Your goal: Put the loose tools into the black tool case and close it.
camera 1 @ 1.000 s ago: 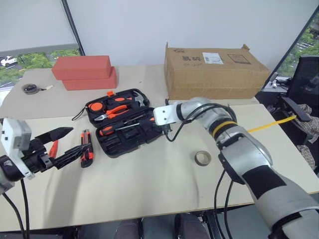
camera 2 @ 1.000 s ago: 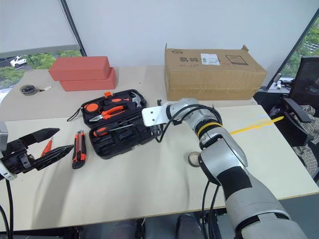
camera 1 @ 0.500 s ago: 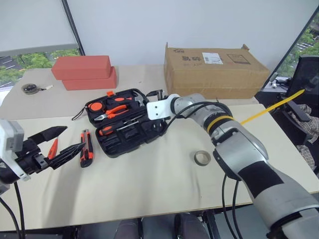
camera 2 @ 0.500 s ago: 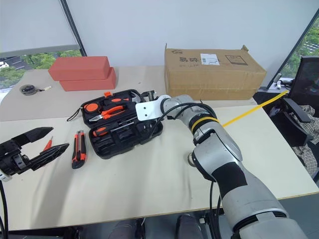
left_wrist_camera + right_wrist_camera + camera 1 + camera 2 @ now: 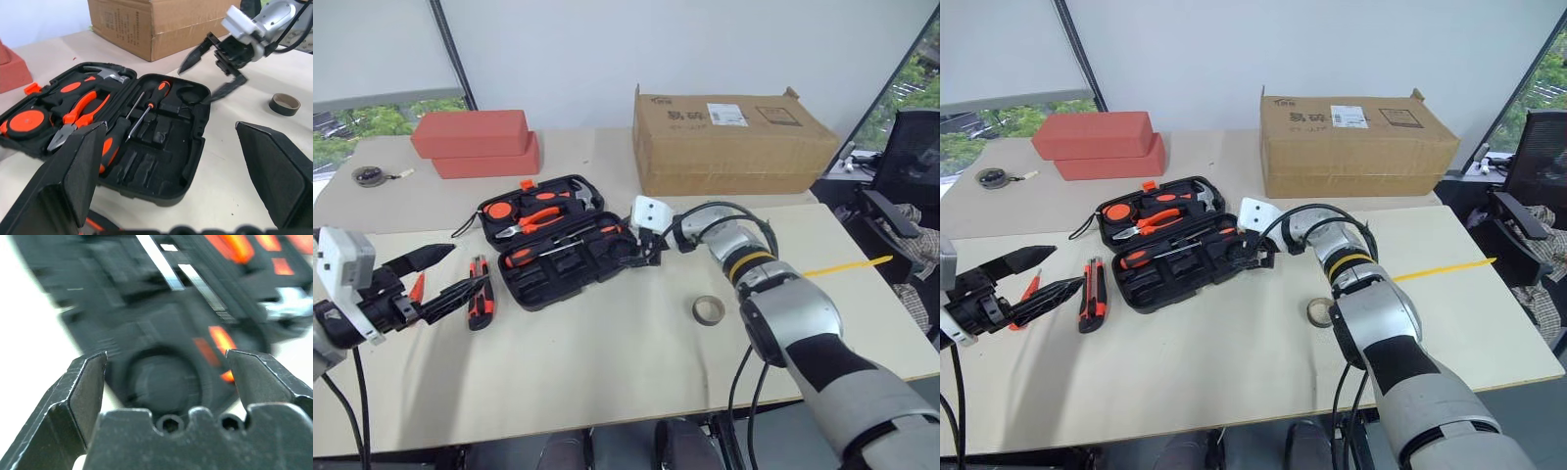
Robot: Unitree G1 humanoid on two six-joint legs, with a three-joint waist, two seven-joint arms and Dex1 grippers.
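Observation:
The black tool case [image 5: 573, 271] lies open on the table, with two screwdrivers [image 5: 157, 92] in its near half. My right gripper [image 5: 636, 255] hovers at the case's right edge, open and empty, pointing down at the case's round slot [image 5: 166, 384]. My left gripper [image 5: 458, 275] is open and empty at the table's left, level, facing the case. Between its fingers and the case lies the orange-black utility knife [image 5: 481, 304]. A slim orange screwdriver [image 5: 416, 290] lies just behind the left fingers. The brownish tape roll [image 5: 709, 310] sits right of the case.
Pliers [image 5: 533, 217], a hammer and an orange disc fill the case's far half. Two red boxes [image 5: 475, 143] and a cardboard box [image 5: 734, 142] stand behind. A round tape measure [image 5: 370, 175] lies far left. A yellow strip [image 5: 847, 264] crosses the table's right.
My right gripper has opened, rolled, and stayed near the case's right edge, leaving a screwdriver in the case. The left gripper has stayed put.

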